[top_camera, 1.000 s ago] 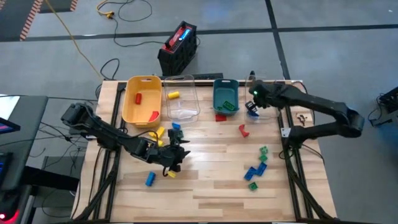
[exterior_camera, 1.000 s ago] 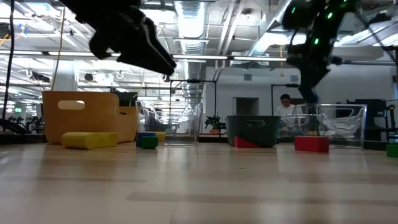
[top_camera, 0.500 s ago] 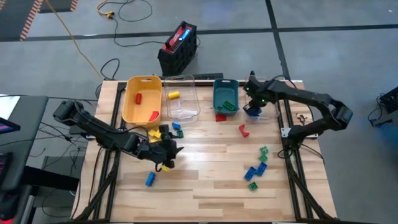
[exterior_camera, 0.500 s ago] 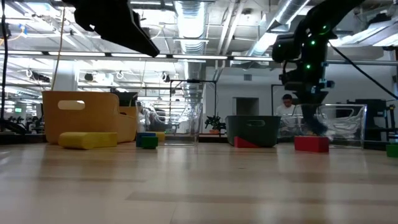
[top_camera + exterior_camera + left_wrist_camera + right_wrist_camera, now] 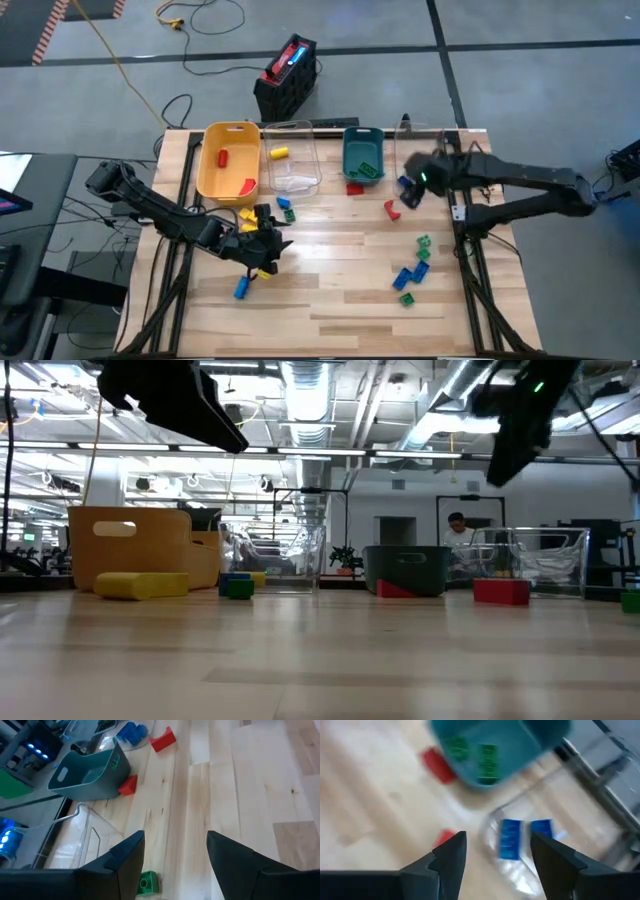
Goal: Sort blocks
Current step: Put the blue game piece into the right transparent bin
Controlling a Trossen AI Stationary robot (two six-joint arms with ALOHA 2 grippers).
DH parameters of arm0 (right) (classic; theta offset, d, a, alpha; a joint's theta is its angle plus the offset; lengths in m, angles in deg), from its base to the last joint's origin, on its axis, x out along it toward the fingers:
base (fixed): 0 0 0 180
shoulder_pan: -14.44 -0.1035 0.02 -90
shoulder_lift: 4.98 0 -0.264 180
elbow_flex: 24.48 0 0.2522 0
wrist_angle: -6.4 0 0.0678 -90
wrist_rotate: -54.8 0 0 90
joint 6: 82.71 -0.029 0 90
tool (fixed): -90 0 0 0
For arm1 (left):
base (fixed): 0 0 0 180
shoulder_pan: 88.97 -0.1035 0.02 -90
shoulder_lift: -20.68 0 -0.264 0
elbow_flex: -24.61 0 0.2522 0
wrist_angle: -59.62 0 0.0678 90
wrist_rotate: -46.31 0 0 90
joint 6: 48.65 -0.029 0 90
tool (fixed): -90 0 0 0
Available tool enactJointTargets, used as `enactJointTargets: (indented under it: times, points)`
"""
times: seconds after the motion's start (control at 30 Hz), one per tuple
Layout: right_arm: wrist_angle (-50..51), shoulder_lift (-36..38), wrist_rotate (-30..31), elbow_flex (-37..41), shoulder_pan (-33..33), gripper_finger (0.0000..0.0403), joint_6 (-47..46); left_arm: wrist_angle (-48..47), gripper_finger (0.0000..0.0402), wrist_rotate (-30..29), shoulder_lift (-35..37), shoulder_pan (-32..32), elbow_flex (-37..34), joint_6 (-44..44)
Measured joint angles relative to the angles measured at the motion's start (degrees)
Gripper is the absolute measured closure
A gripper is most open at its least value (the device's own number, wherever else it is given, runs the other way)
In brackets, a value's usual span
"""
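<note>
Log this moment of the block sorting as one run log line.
right gripper: open, empty, above clear bin holding two blue blocks | left gripper: open, empty, over table | teal bin: green blocks

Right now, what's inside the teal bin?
Two green blocks lie on the floor of the teal bin, side by side. In the high view its near wall hides part of the floor, so I cannot rule out more.

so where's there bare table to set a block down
Widest free patch: the table front strip, between the lone blue block at left and the blue-green cluster at right. The middle, below the teal bin, is bare too. Crowded: around the left gripper and along the bin row.
</note>
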Motion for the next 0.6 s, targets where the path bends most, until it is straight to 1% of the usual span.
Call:
enactJointTargets:
  times: [0.13,0.2,0.33,0.5,0.6]
  points:
    - [2.1,0.4,1.4,0.0,-16.0,0.0171,-8.0,0.3,0.0194,1.1,-0.2,-0.2,0.0,0.0]
    - [3.4,-1.5,1.6,0.0,-23.3,0.0171,-11.6,0.3,0.0194,2.1,-0.2,-0.2,0.0,-0.1]
    - [4.7,-7.3,1.0,0.0,-35.1,0.0171,-16.1,0.6,0.0194,2.3,-0.1,0.4,0.1,0.1]
    - [2.0,-15.5,-4.9,0.0,-46.9,0.0171,-15.6,-1.2,0.0194,2.3,-0.1,0.9,0.1,1.5]
    - [-0.4,-20.5,-6.3,0.0,-53.6,0.0171,-12.9,-2.8,0.0194,2.3,-0.1,1.1,0.1,2.4]
